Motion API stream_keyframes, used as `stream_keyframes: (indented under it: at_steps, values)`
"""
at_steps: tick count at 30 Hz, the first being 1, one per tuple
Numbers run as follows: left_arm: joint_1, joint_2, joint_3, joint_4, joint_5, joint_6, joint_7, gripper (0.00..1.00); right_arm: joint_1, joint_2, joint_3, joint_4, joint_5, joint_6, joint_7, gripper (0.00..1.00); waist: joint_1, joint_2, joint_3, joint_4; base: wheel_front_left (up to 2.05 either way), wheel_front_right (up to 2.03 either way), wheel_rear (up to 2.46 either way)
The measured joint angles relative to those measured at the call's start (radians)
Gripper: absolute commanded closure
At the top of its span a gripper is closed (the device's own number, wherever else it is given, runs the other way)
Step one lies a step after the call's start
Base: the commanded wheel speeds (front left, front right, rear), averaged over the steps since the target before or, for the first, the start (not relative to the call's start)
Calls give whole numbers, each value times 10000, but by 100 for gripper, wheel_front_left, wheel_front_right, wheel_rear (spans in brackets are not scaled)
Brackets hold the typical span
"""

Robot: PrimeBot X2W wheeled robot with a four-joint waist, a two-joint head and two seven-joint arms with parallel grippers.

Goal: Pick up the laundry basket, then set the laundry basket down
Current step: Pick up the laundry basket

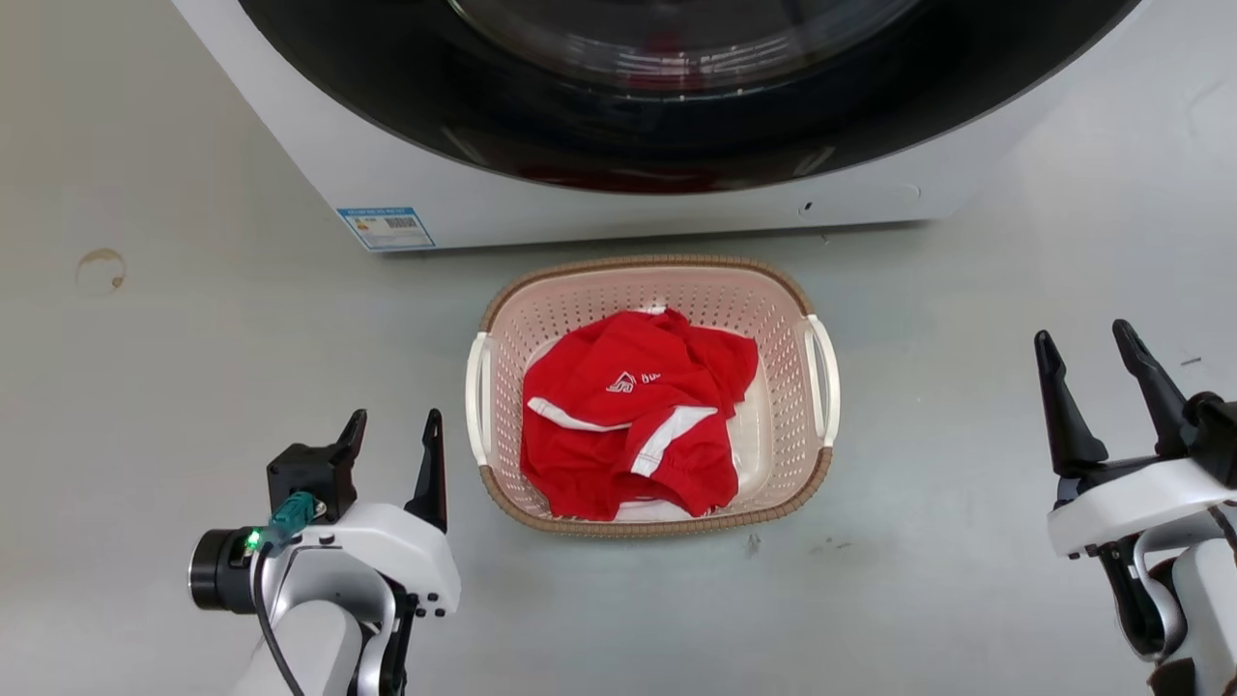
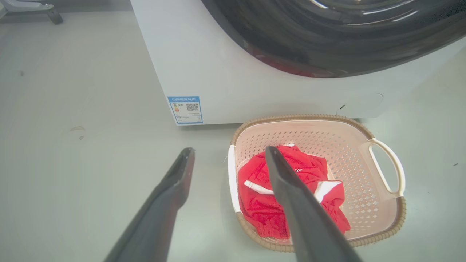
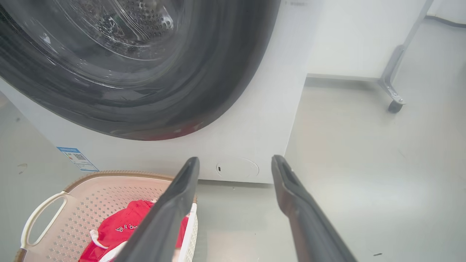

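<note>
Laundry basket (image 1: pixel 589 304): upright on the grey floor (image 1: pixel 193 406), just in front of the washing machine (image 1: pixel 599 208) and between the two grippers. Neither gripper touches it.
Basket contents: one crumpled red garment (image 1: pixel 628 406) with white trim and a small white logo, covering most of the bottom.
Basket handles: the white left handle (image 1: pixel 475 387) and white right handle (image 1: pixel 826 377) are both free.
Left gripper (image 1: pixel 396 418): jaws spread wide with nothing between them. It is near the basket's left side, level with its near corner, fingers pointing toward the machine. In the left wrist view one finger overlaps the garment, but the head view shows it clear of the rim.
Right gripper (image 1: pixel 1082 334): jaws spread wide and empty. It is well apart from the right handle, out to the basket's right.
Washing machine: white body with a dark round door. A blue-edged label (image 1: pixel 387 228) sits at its lower left corner.
Floor: a faint ring stain (image 1: pixel 100 271) lies far out on the left.
</note>
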Motion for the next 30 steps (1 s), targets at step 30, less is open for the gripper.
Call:
stream_keyframes:
  at_steps: [30]
  values:
    - [-5180, -1521, -518, 6487, -531, -2184, -1670, 0, -3025, -299, 2075, 1973, 1749, 0, -2, 0, 0, 0, 3866, 527, 0, 0, 0]
